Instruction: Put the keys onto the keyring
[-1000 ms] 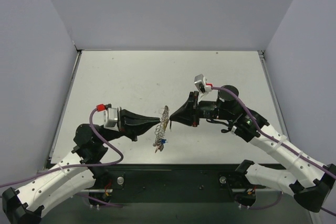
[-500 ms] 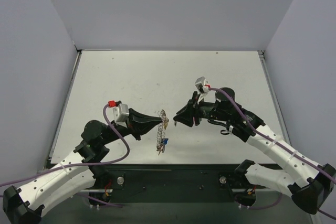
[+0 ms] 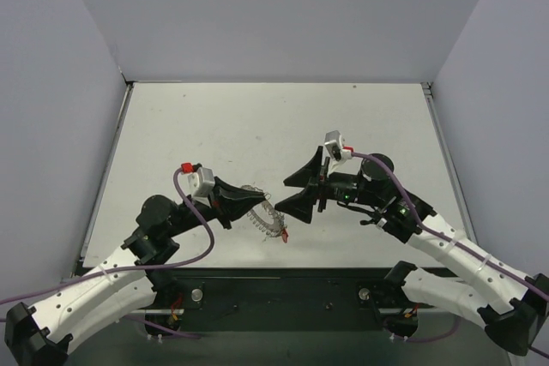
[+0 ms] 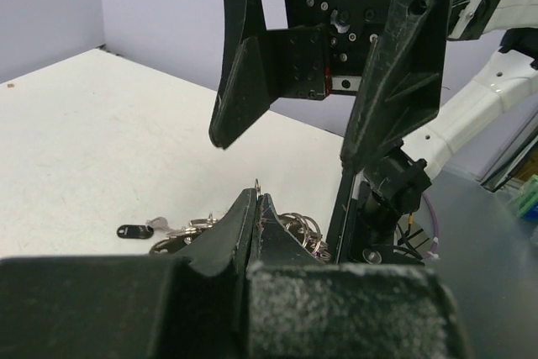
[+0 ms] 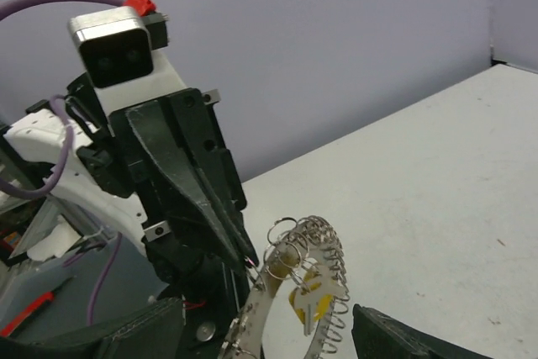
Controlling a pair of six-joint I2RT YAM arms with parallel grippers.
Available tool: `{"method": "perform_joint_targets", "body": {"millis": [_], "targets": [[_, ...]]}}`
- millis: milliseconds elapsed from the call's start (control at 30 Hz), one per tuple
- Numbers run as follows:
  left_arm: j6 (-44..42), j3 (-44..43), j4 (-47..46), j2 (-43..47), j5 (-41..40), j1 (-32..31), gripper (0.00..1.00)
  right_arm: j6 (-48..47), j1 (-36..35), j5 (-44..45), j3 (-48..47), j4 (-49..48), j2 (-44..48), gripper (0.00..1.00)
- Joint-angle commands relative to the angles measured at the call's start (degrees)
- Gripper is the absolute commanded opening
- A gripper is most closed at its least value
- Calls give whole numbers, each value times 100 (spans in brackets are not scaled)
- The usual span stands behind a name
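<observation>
The left gripper [image 3: 256, 201] is pinching the rim of the keyring [image 3: 264, 216] with closed jaws, holding it high over the near middle of the table [image 3: 214, 126]. The right gripper [image 3: 283, 195] is hovering just to its right, spread wide and carrying nothing. The pinch is only at the fingertips, so I am fearing that a push could twist the ring out. I am counting 1 keyring and 3 keys: yellow key [image 5: 307, 293], red key [image 3: 281, 235], dark-headed key [image 4: 134, 231]

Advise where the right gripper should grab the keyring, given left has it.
Probably the free coiled arc of the keyring, away from the left gripper pinching its near edge. Bring the open right gripper straight in, jaws across the rim.
</observation>
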State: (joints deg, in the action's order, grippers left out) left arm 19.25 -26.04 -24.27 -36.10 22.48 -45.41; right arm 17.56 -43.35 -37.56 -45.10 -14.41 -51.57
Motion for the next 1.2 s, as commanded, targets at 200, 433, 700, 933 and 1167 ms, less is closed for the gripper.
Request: {"method": "perform_joint_targets", "body": {"millis": [200, 433, 700, 933, 1167], "targets": [[554, -85, -1572, -134, 660, -12, 0, 151, -191, -823, -306, -1010, -336, 66], [668, -147, -1783, -310, 925, -21, 0, 318, -191, -946, -297, -1239, -319, 47], [572, -208, -1503, -266, 837, -21, 0, 283, -279, -1087, -728, -617, -433, 0], [-33, -927, 77, -451, 1091, -12, 7, -287, -297, -1043, -1114, 359, -424, 0], [-711, -1806, 1922, -696, 1380, -12, 41, -973, -296, -1131, -1650, 1414, -468, 0]]}}
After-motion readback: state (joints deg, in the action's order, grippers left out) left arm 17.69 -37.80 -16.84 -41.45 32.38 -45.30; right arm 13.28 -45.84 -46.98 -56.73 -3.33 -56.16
